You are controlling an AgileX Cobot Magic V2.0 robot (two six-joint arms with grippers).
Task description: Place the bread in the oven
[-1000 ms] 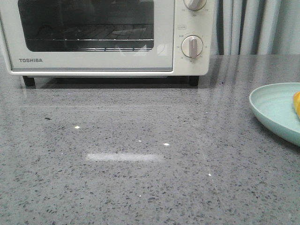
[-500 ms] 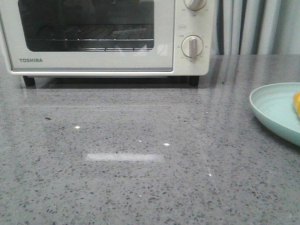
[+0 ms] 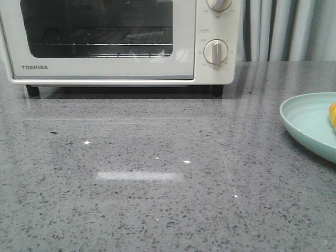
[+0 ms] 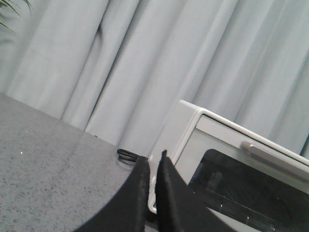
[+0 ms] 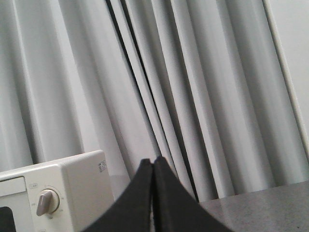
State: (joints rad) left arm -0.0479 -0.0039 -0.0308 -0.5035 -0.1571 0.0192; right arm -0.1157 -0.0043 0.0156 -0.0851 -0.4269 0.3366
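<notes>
Hovering clear of the tabletop [image 3: 157, 173], left gripper [image 4: 153, 162] and right gripper [image 5: 153, 162] show jaws pressed together, holding nothing. Oven [image 3: 121, 42] far left, door closed. Bread [image 3: 332, 116] on plate [image 3: 307, 123], right edge; grey curtains [image 5: 193, 87] behind.

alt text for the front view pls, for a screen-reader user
A cream-white oven, its dark glass door shut, stands at the back of a grey speckled counter. At the right edge sits a pale green plate with a sliver of yellow bread on it, mostly cut off. No arm or pincer is in view.
</notes>
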